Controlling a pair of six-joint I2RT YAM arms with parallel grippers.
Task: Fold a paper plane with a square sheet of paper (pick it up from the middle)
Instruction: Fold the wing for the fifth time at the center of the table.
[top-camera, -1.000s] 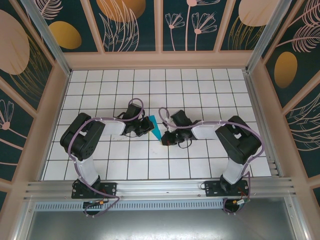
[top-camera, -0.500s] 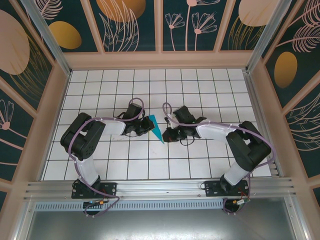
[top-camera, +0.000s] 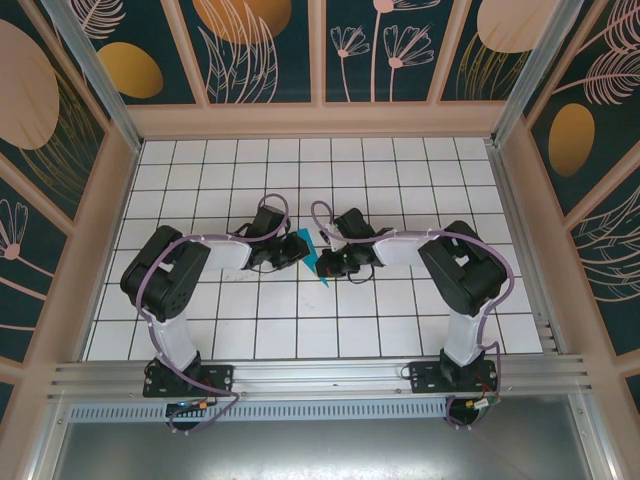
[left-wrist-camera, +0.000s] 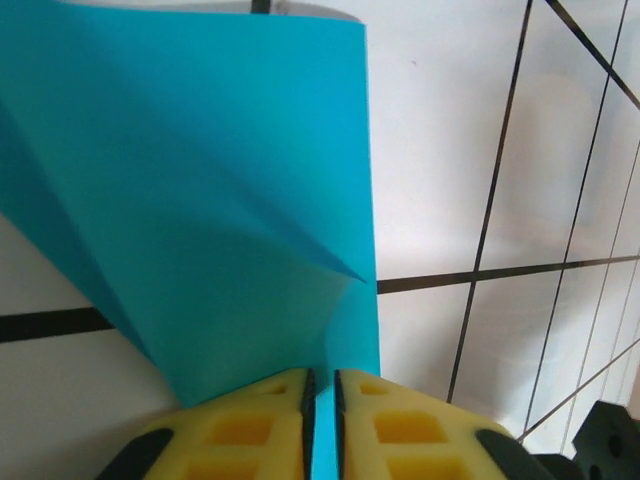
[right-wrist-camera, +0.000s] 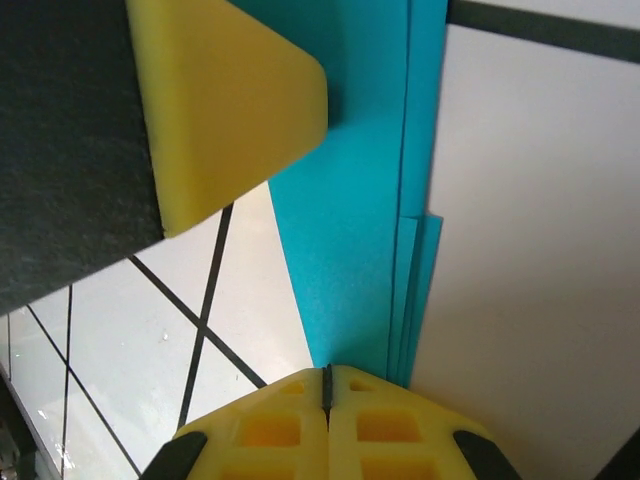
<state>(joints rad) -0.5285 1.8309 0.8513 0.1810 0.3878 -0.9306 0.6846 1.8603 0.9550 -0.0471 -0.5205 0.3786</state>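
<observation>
1. From above: lies mid-bench as a slim cyan sliver, the plane (top-camera: 322, 270), pointed end toward the near side, on the white gridded bench (top-camera: 400, 180).
2. Flanked there by the left hand (top-camera: 302, 250) just on its left and the right hand (top-camera: 332, 264) just on its right, both crowding the paper and covering much of it.
3. Too small and dark from above to read how either hand's fingers stand.
4. Left wrist view: fills most of the picture with the plane (left-wrist-camera: 220, 200) as a broad cyan face, with a straight right edge and a diagonal crease ending in a point near that edge, none of it legible from above.
5. Same view: shows the left hand (left-wrist-camera: 322, 385) with its yellow fingers (left-wrist-camera: 250, 430) a narrow slit apart and a strip of cyan in the slit. Pinched or merely flanked, cannot tell.
6. Right wrist view: shows the right hand (right-wrist-camera: 326, 372) with its fingers pressed together, leaving only a hairline seam.
7. Runs right up to those tips, the plane (right-wrist-camera: 350, 200). Caught in the seam or just lying under the tips, cannot tell.
8. Also in the right wrist view alone: stepped, layered edges down the paper's right side.
9. At upper left there, a yellow finger (right-wrist-camera: 230, 100) of the left hand, over the paper on a black body.
10. White tiles and dark grid lines beside the paper in both wrist views.
</observation>
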